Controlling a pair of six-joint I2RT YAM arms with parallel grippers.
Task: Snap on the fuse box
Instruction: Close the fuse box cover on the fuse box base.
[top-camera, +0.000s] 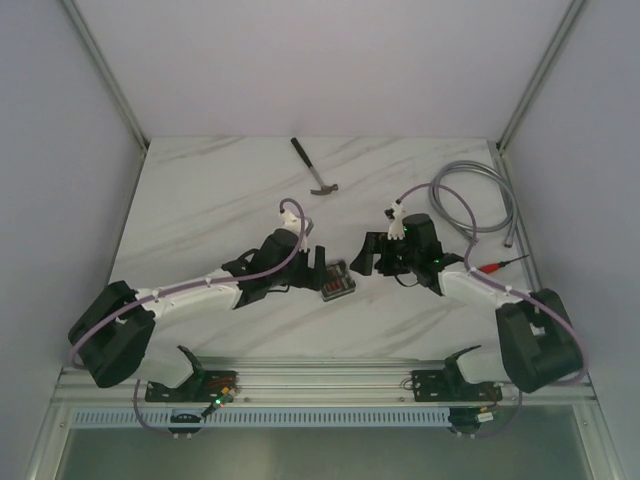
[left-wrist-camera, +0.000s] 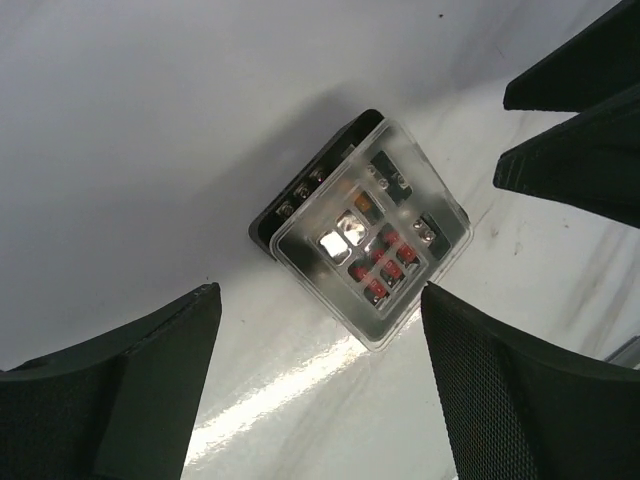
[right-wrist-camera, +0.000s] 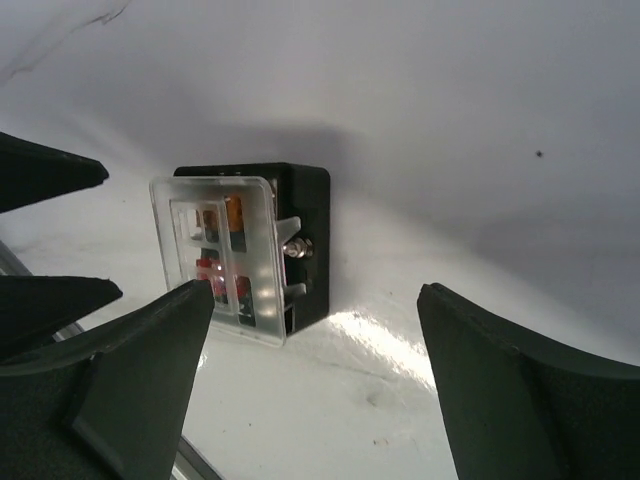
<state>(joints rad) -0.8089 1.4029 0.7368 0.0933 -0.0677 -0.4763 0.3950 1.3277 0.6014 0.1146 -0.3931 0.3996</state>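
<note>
Fuse box (right-wrist-camera: 312, 200): probably light, stiff, brittle — grip by black side walls.
Left pincer (left-wrist-camera: 320, 295): spread, empty.
Right pincer (right-wrist-camera: 315, 290): spread, empty.

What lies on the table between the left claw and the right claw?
The fuse box, under a clear cover, lies between the left claw and the right claw. The top view shows it, and both wrist views do too.

Top cam looks down from behind; both wrist cams close-up, sharing the fuse box (left-wrist-camera: 300, 192).
</note>
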